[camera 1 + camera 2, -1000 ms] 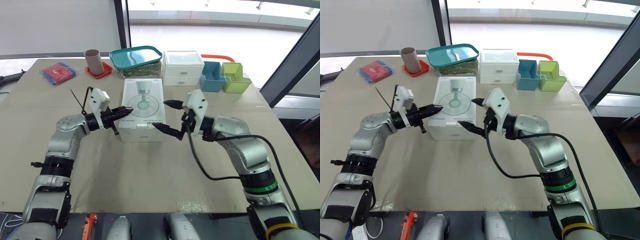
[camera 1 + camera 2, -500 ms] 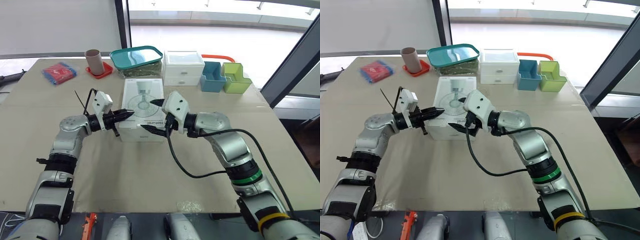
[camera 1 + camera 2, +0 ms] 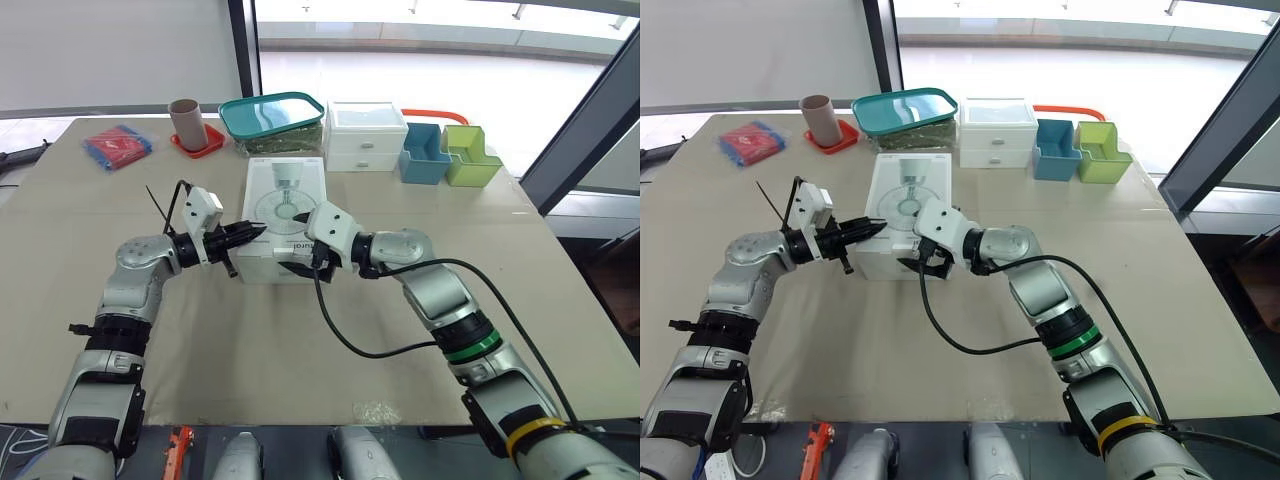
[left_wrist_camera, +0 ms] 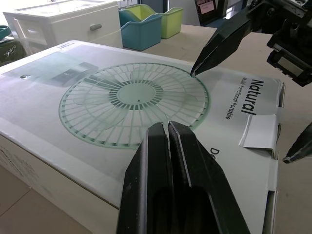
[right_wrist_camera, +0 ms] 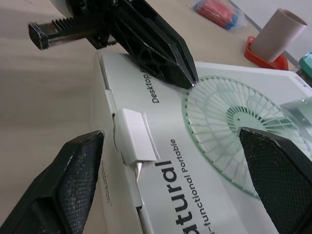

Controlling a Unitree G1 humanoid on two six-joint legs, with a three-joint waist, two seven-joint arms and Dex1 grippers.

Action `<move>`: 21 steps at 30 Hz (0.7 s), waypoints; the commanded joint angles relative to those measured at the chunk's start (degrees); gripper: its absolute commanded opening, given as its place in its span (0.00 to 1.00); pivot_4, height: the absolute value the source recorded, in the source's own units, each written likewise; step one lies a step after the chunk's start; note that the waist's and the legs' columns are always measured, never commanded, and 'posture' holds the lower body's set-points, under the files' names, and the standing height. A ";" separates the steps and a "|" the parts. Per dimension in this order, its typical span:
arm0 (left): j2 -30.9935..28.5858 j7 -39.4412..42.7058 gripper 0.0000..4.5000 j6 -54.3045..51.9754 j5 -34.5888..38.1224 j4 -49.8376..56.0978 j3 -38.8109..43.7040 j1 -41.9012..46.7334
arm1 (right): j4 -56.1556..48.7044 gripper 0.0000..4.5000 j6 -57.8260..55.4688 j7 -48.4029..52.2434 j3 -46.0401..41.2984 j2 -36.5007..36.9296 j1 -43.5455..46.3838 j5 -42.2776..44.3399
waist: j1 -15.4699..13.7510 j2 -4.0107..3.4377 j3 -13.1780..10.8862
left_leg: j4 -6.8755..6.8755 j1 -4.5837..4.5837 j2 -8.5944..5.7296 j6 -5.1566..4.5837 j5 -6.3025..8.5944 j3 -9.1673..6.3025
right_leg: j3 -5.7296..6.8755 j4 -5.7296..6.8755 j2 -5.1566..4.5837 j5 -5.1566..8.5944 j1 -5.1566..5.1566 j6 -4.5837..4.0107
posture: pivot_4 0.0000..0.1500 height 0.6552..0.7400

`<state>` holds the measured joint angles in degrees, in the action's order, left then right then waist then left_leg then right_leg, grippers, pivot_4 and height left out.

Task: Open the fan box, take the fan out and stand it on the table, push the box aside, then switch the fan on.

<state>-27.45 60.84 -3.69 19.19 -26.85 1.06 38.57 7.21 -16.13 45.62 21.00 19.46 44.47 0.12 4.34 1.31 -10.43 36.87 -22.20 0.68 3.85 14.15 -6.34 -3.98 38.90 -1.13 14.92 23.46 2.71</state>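
While fan box lies flat, printed "Natural", "Multi-functional Portable", "Desktop"

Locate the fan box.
Head views: the fan box lies flat before the white drawers, left gripper at its left edge, right gripper open at its near end.

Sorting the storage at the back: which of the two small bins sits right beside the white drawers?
The blue bin; the green bin stands on its other side, farther from the white drawers.
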 commanded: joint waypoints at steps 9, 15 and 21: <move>0.04 -0.55 0.04 0.06 0.22 3.06 0.83 -2.03 | -0.08 1.00 -2.04 0.07 -5.31 -1.64 3.66 2.54 | 0.02 0.00 0.00 | 0.00 0.02 -0.01 0.00 0.00 0.00 | 0.01 0.02 -0.02 0.00 -0.01 0.00 | 1.00 1.00; 0.00 -0.97 0.04 -0.15 0.33 3.87 0.99 -2.65 | -1.36 1.00 -1.64 1.88 -5.55 -1.26 2.91 3.65 | 0.02 0.00 0.00 | 0.00 0.03 -0.01 0.00 0.00 0.00 | 0.01 0.04 -0.02 0.00 -0.01 0.00 | 1.00 1.00; -0.05 -1.25 0.04 -0.29 0.33 4.23 1.06 -2.88 | -1.77 1.00 -0.25 3.94 -3.85 -0.13 1.50 2.74 | 0.02 0.00 0.00 | 0.00 0.03 0.00 0.00 0.00 0.00 | 0.01 0.03 -0.02 0.00 -0.01 0.00 | 1.00 1.00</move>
<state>-27.41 59.84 -3.81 19.24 -23.76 1.11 36.36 7.84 -17.90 48.54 17.23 18.88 46.13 2.66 4.36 1.30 -10.42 36.87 -22.17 0.68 3.85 14.14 -6.35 -3.97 38.94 -1.15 14.92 23.46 2.71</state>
